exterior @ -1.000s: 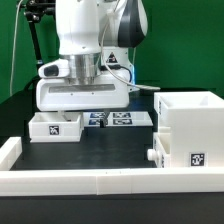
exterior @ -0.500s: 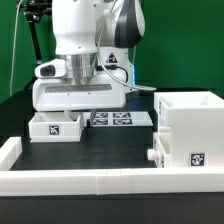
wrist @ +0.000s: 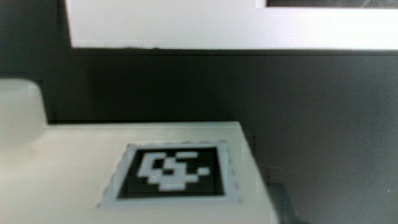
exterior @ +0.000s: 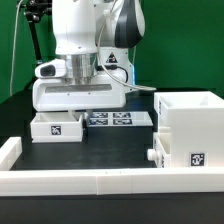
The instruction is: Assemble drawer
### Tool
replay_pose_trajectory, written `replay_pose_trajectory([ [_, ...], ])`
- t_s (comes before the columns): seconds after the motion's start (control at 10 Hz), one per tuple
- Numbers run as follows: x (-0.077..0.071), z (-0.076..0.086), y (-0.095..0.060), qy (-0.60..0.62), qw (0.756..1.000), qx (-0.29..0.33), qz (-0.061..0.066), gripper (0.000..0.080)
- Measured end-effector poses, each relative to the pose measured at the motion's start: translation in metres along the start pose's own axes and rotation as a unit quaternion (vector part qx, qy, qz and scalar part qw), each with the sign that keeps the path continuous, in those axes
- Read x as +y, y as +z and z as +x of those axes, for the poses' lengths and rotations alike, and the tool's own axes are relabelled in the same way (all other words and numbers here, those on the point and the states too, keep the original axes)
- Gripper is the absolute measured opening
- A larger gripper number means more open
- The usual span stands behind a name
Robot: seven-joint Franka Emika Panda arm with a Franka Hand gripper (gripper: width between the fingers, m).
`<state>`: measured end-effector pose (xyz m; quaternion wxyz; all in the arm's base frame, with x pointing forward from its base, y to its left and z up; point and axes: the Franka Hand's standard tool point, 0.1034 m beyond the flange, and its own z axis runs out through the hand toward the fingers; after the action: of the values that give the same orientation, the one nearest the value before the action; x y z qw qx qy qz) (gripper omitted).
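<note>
In the exterior view the tall white drawer housing (exterior: 190, 130) stands at the right, open on top, with a tag on its front. A knobbed white piece (exterior: 153, 157) shows at its lower left side. A small shallow white tray (exterior: 55, 127) with a tag lies at the left. My gripper (exterior: 75, 110) hangs just above and behind this tray; it is shut on the tray's edge. The wrist view shows a white tagged surface (wrist: 169, 170) close below, and no fingers.
The marker board (exterior: 122, 118) lies flat behind the tray, between it and the housing. A long low white border wall (exterior: 100, 182) runs along the front, with a raised end at the left (exterior: 8, 152). The table is black.
The arm's hand shifted slightly toward the exterior view's left one second ago and has since held still. The tray has shifted slightly right; the housing has not moved.
</note>
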<state>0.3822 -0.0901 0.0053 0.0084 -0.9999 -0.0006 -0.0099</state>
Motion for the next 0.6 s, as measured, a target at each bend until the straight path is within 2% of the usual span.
replay_pose_trajectory([
  [0.3, -0.003, 0.001, -0.001, -0.006, 1.0, -0.002, 0.001, 0.0042],
  [0.6, -0.037, 0.019, -0.035, -0.051, 0.999, -0.007, 0.007, 0.0042],
])
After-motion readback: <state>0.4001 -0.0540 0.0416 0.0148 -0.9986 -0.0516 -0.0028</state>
